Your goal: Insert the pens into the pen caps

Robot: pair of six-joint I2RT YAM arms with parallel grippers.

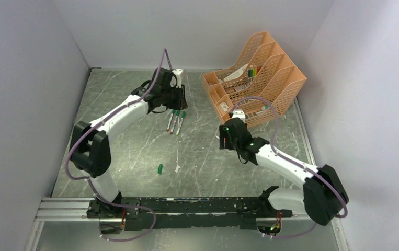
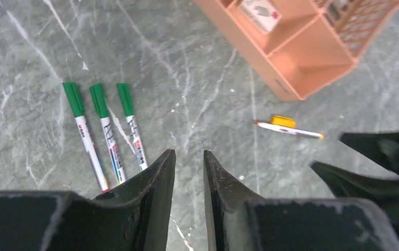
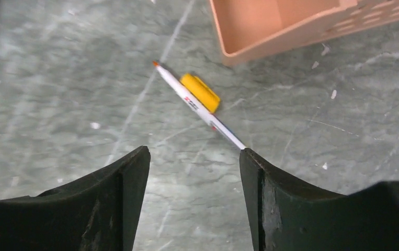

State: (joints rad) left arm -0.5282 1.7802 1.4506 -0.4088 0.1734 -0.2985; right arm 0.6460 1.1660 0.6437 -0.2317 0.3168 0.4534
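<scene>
Three white pens [image 2: 106, 137] lie side by side on the table, each wearing a green cap [image 2: 99, 100]; from above the pens [image 1: 175, 122] sit just below my left gripper [image 1: 175, 97]. My left gripper [image 2: 189, 152] hangs above the table by their capped ends, slightly open and empty. One uncapped pen [image 3: 197, 107] with an orange tip lies beside a yellow cap [image 3: 200, 92]. My right gripper [image 3: 194, 151] hovers open over its rear end, which runs behind the right finger. A loose green pen cap [image 1: 160, 169] lies alone nearer the arm bases.
An orange mesh file organizer [image 1: 260, 73] holding coloured markers and papers stands at the back right, its low front tray [image 3: 249, 44] close to the uncapped pen. A tiny white scrap [image 1: 177, 168] lies by the loose green cap. White walls enclose the table.
</scene>
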